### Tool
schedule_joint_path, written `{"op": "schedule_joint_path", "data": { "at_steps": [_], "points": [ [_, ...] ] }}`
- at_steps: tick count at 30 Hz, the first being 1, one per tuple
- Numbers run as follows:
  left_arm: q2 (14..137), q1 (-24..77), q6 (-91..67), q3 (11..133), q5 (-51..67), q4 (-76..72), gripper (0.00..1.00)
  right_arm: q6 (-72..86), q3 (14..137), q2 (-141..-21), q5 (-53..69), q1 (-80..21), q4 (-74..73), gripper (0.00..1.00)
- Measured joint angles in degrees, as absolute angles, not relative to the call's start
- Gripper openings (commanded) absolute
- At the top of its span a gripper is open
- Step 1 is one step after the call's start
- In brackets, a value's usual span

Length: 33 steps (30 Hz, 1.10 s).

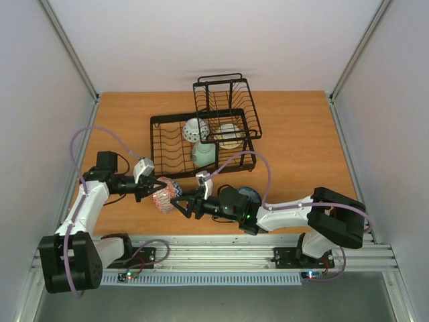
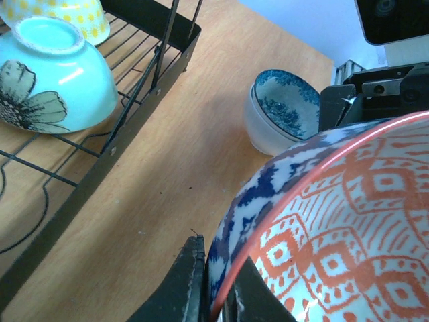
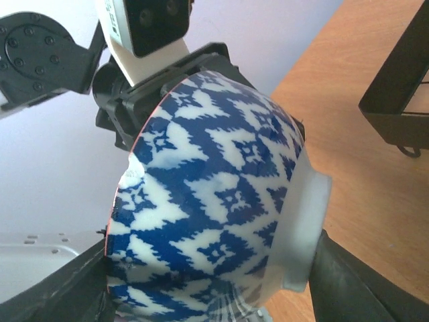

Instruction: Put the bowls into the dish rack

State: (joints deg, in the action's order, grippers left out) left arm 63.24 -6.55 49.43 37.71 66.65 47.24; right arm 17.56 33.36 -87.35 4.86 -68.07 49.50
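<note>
Bowls lie in three places: nearest my bases, the patterned bowl (image 1: pixel 165 194) is held on its side, with my left claw (image 1: pixel 151 190) pinching its rim and my right claw (image 1: pixel 182 205) closed across it from rim to foot. Just beyond my right wrist a blue bowl (image 1: pixel 250 195) sits on the table (image 1: pixel 295 134). Farther off, the rack (image 1: pixel 161 144) holds a green bowl (image 1: pixel 204 154), a spotted bowl (image 1: pixel 195 131) and a yellow bowl (image 1: pixel 230 135).
</note>
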Motion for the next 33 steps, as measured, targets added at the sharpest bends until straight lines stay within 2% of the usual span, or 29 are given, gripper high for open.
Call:
{"op": "schedule_joint_path", "data": {
  "at_steps": [5, 8, 9, 11, 14, 18, 24, 28, 33],
  "points": [
    [63.2, -6.8, 50.9, 37.8, 65.7, 46.6, 0.01, 18.3, 33.7, -88.0, 5.1, -68.0, 48.8, 0.31],
    [63.2, -6.9, 51.1, 37.8, 65.5, 46.5, 0.01, 18.3, 33.9, -88.0, 5.2, -68.0, 48.1, 0.02],
    [63.2, -6.9, 51.1, 37.8, 65.5, 46.5, 0.03, 18.2, 34.1, -88.0, 5.2, -68.0, 47.8, 0.02],
    [63.2, -7.1, 51.1, 37.8, 65.4, 46.4, 0.15, 18.1, 34.6, -88.0, 5.3, -68.0, 46.7, 0.01],
    [63.2, -7.1, 49.8, 37.8, 65.3, 45.7, 0.42, 16.5, 36.8, -87.6, 5.3, -68.0, 41.5, 0.01],
    [61.5, -6.6, 44.8, 36.8, 64.9, 41.4, 0.61, 13.5, 43.1, -87.4, 4.1, -68.1, 28.6, 0.01],
    [56.6, -6.6, 34.1, 33.1, 59.8, 31.2, 0.73, 6.3, 54.4, -87.0, -1.2, -68.2, 6.8, 0.01],
    [56.3, -6.6, 27.5, 31.9, 54.3, 24.4, 0.74, 0.4, 63.7, -88.2, -6.7, -68.2, -7.2, 0.01],
    [56.4, -7.2, 20.0, 30.7, 43.7, 17.2, 0.76, -6.5, 73.2, -92.1, -12.7, -68.2, -18.0, 0.01]
  ]
}}
